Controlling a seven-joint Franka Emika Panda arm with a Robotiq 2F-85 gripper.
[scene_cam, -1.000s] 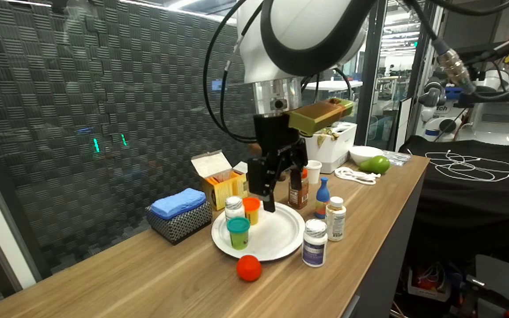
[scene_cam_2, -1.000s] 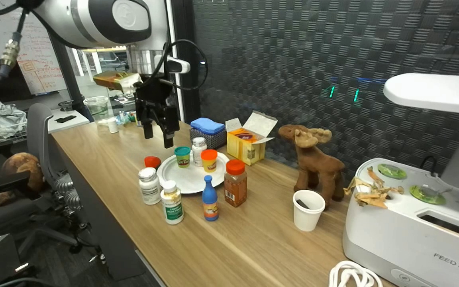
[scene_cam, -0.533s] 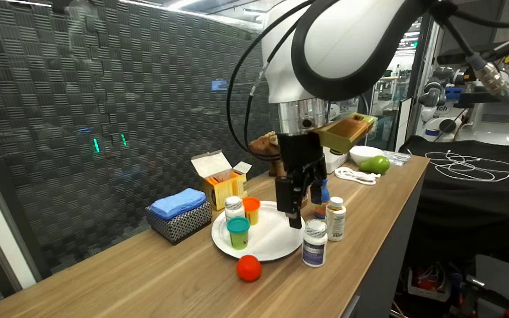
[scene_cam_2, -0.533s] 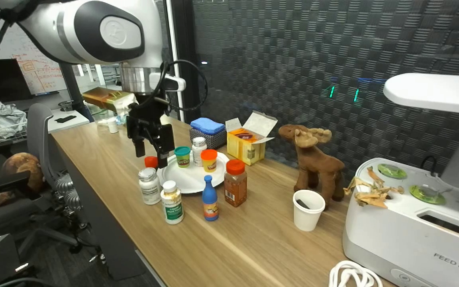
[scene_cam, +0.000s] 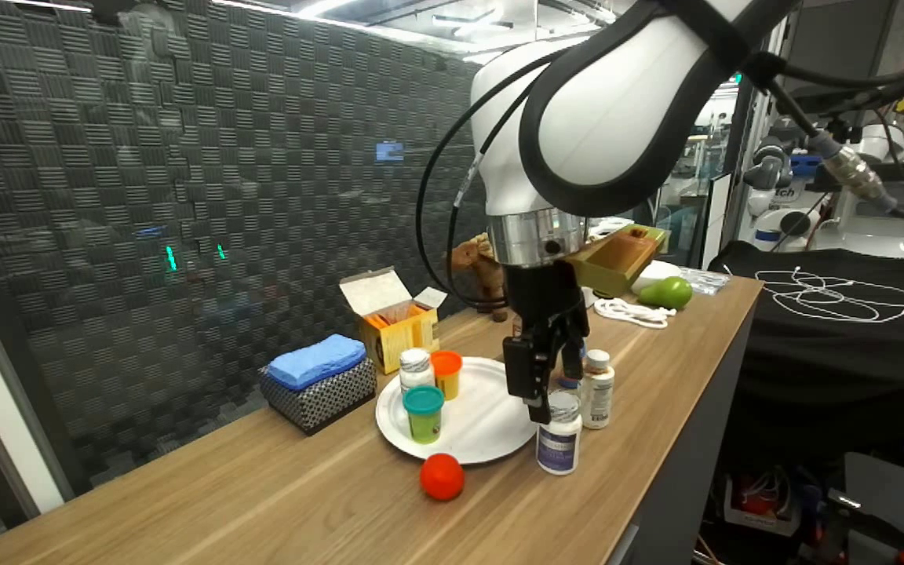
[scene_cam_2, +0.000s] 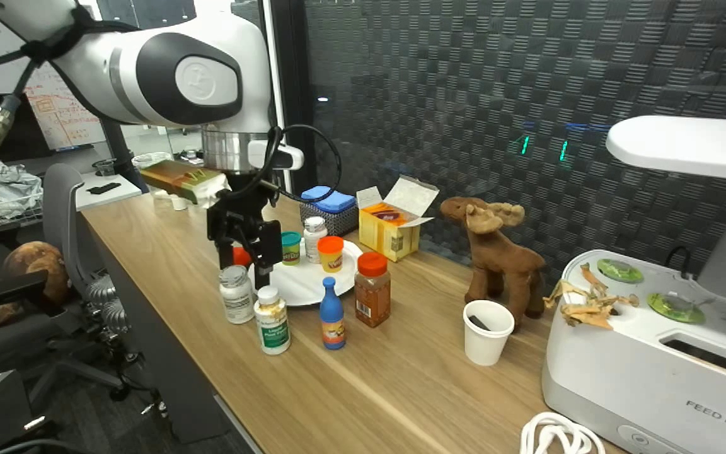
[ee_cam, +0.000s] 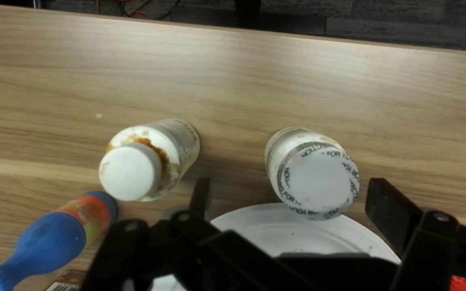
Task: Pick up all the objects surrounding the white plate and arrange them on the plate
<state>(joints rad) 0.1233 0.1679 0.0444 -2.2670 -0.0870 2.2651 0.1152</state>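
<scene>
Round white plate (scene_cam: 487, 412) holds three lidded containers (scene_cam: 424, 400); judged outstanding: round red piece (scene_cam: 442, 476), blue bottle (scene_cam_2: 333, 318), red-lidded brown jar (scene_cam_2: 372, 296), green-labelled white bottle (scene_cam_2: 273, 328) and, between plate and surface edge (ee_cam: 233, 34), purple-labelled white bottle (scene_cam: 559, 446), nearest my spread, empty gripper (ee_cam: 291, 198).

One white plate (scene_cam: 491, 420) bears three things: one white bottle (scene_cam_2: 315, 238), one green-lidded tub (scene_cam: 424, 421) and one orange-lidded tub (scene_cam_2: 331, 256). Near it are five more — one purple-labelled bottle (scene_cam: 559, 449) and one green-labelled bottle (scene_cam_2: 273, 331), both of them white, one blue bottle (scene_cam_2: 332, 310), one orange-capped jar (scene_cam_2: 373, 297), one red piece (scene_cam: 442, 476). By kind, those eight come to three white bottles, two tubs, one blue bottle, one jar and one red piece. Elsewhere on the one wooden tabletop (scene_cam_2: 388, 391) are one yellow box (scene_cam_2: 393, 242), one dark patterned box (scene_cam: 325, 398), one toy moose (scene_cam_2: 498, 258), one paper cup (scene_cam_2: 486, 342), one white bowl (scene_cam: 660, 272), one coil of white cord (scene_cam: 631, 311) and one white appliance (scene_cam_2: 640, 384) — two green discs (scene_cam_2: 619, 271) show on its top.
</scene>
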